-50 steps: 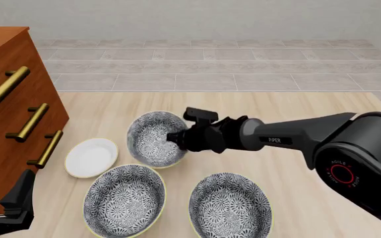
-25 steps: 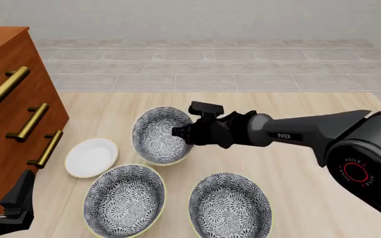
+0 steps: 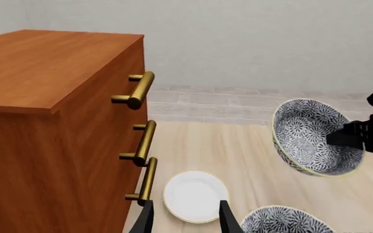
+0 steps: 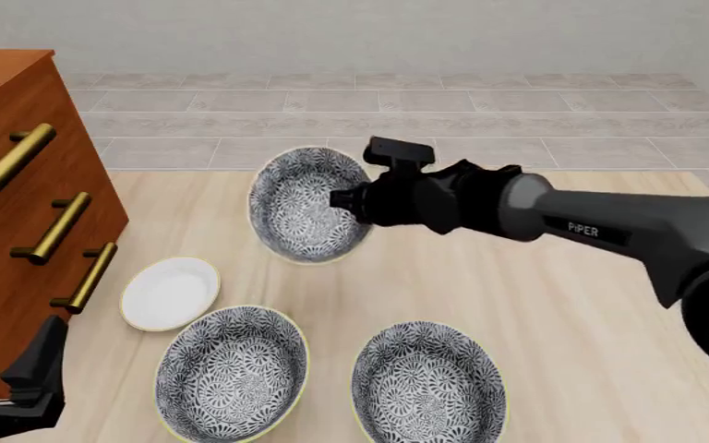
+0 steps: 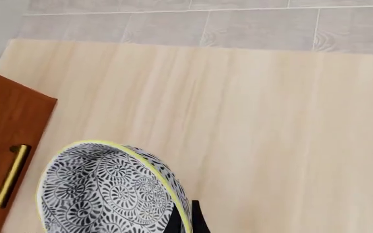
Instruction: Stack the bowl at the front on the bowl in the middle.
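The right gripper (image 4: pixel 352 199) is clenched on the rim of the bowl (image 4: pixel 309 205), holding it tilted and clear of the table, beyond the plate (image 4: pixel 170 293). Two more bowls (image 4: pixel 232 374) (image 4: pixel 428 383) sit nearer than the plate. The left gripper (image 3: pixel 186 223) hangs released at the near left, short of the plate.

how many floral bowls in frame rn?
3. One lifted and tilted, held at its rim by the right gripper; two on the table: near left beside the white plate, and near right. None stacked.
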Robot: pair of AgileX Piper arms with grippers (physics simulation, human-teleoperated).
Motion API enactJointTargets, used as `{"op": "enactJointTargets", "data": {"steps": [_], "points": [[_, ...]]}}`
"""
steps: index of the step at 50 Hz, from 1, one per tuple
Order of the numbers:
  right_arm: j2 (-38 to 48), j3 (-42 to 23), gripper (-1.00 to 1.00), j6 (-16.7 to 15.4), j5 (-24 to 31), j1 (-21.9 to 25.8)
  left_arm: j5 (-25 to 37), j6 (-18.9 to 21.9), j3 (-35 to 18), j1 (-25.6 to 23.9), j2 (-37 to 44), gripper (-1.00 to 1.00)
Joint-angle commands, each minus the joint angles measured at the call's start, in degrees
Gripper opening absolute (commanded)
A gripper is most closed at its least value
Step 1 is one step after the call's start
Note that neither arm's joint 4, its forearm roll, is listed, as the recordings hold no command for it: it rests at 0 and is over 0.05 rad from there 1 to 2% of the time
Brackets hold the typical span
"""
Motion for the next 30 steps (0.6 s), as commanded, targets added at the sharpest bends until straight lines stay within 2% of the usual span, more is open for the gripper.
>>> {"op": "enactJointTargets", "data": {"steps": [1,3,10,21,30], "points": [[-2.48,-0.56,-1.00,-0.68,1.12,0.60,0.33,1.23,-0.01,-0.33,-0.53,1.00],[-2.74,-0.56,-1.00,-0.71,1.23,0.96,0.35,-0.38,0.00,-0.86,-0.42,1.00],[-5.63,1.29,-1.00,-0.61,1.24,2.82,0.78,-0.43,0.00,-0.13,-0.98,1.00],[-13.44,4.01,-1.00,-2.04,3.98,6.56,1.22,-0.42,0.00,-0.17,-1.46,1.00],[-15.89,5.15,-1.00,-3.22,5.33,9.55,2.06,-0.41,0.00,-0.43,-2.35,1.00]]}}
